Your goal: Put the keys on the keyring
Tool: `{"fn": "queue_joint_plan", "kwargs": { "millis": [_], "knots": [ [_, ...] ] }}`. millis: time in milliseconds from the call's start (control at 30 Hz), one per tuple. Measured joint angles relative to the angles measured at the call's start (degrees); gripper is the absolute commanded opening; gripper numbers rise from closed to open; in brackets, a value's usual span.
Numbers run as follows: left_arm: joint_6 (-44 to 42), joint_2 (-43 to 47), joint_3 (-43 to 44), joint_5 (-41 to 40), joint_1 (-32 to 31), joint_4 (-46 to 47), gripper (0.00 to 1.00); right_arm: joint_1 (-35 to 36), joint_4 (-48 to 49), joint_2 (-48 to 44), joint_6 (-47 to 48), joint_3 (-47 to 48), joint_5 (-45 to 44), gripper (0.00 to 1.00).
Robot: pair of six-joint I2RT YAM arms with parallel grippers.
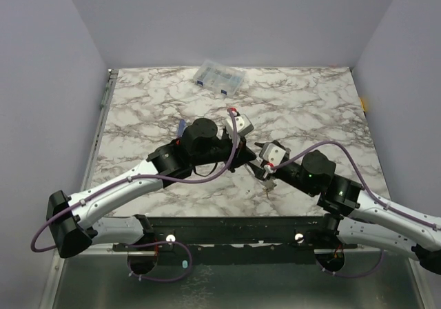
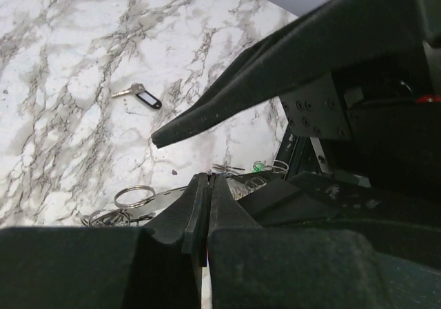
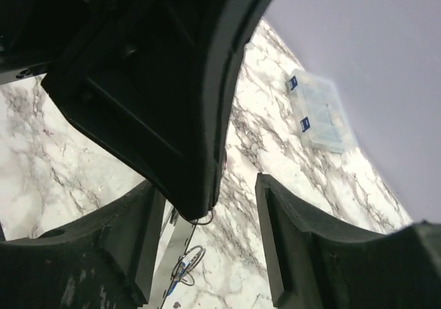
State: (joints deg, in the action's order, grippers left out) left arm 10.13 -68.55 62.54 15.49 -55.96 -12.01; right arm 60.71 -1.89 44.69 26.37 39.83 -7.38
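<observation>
This looks like the threading step to me, with both arms meeting over the middle of the table. Your left gripper (image 2: pixel 207 181) is pinched right down, fingers flush. The keyring (image 2: pixel 169 197), which I take to be the pale grey curve just beside those fingers, may be in that pinch, but I can't tell. Your right gripper (image 1: pixel 265 170) has its jaws apart and holds nothing I can see. A green tag (image 2: pixel 258 165) and small split rings (image 2: pixel 134 196) cluster near the left fingers. A black-tagged key (image 2: pixel 141 97) lies flat, well apart from them. Its long axis runs across the left wrist view, blade to the left and tag to the right. Next, I'd judge, your right needs to take a key by its tag and line its ring up with the hoop's open end.
</observation>
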Motion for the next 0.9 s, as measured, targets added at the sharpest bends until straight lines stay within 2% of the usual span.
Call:
{"fn": "queue_joint_plan", "kwargs": {
  "millis": [267,400,733,800,900],
  "knots": [
    [-2.5,8.7,-8.2,-0.2,0.0,9.5,0.0,0.0,3.4,-2.2,-5.6,-0.2,0.6,0.65],
    [-2.7,11.2,-11.8,-0.8,0.0,15.3,0.0,0.0,4.0,-3.4,-9.0,-0.2,1.0,0.59],
    [-2.5,15.1,-20.9,-5.0,0.0,28.6,0.0,0.0,3.0,-2.8,-17.0,-0.2,2.8,0.58],
    [-2.5,15.5,-21.7,-5.8,0.0,31.5,0.0,0.0,3.0,-2.4,-18.1,-0.4,2.8,0.51],
    [-2.5,16.8,-24.0,-6.4,0.0,34.4,0.0,0.0,3.1,-1.9,-19.1,-0.9,2.8,0.26]
  ]
}}
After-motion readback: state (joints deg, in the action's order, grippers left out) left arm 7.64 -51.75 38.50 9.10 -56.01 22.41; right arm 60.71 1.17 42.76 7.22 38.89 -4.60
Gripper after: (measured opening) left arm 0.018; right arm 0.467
